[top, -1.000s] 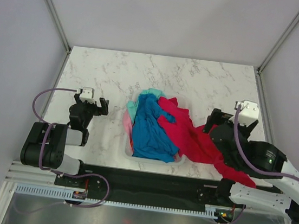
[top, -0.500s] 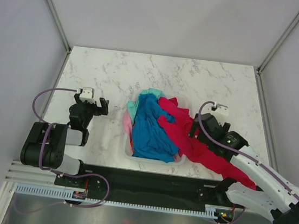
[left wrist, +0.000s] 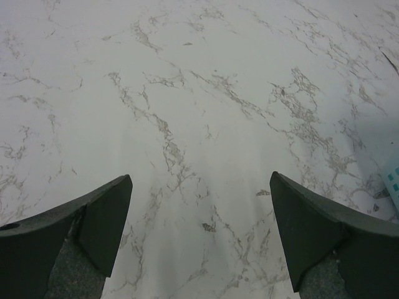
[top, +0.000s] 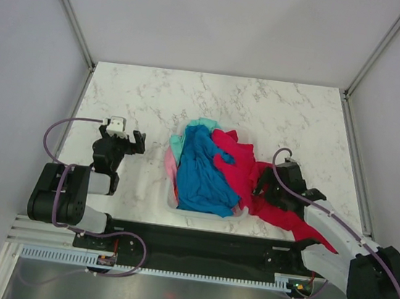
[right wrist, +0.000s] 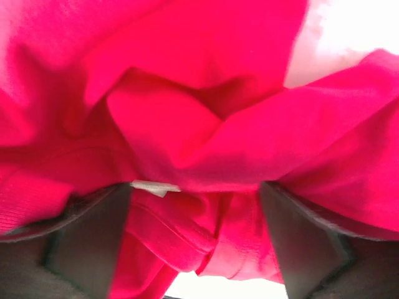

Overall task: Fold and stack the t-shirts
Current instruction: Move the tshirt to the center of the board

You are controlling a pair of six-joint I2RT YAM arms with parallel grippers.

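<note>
A heap of t-shirts fills the white basket (top: 199,212) at table centre: a bright blue one (top: 201,171) on top, teal (top: 177,143) and pink (top: 168,166) at its left. A crimson red shirt (top: 235,161) hangs over the basket's right rim and trails onto the table. My right gripper (top: 258,196) is down on that trailing cloth, jaws open, with crimson folds (right wrist: 206,124) and a white label (right wrist: 154,187) bunched between its fingers (right wrist: 87,243). My left gripper (top: 122,138) is open and empty over bare marble (left wrist: 199,93).
The marble table (top: 264,106) has grey walls at the back and both sides. The black mounting rail (top: 196,240) runs along the near edge. The crimson shirt's tail (top: 314,233) reaches the near right by my right arm's base.
My right arm has swung left and dropped from above the table down onto the crimson shirt beside the basket. The left arm and the shirts have not moved.
</note>
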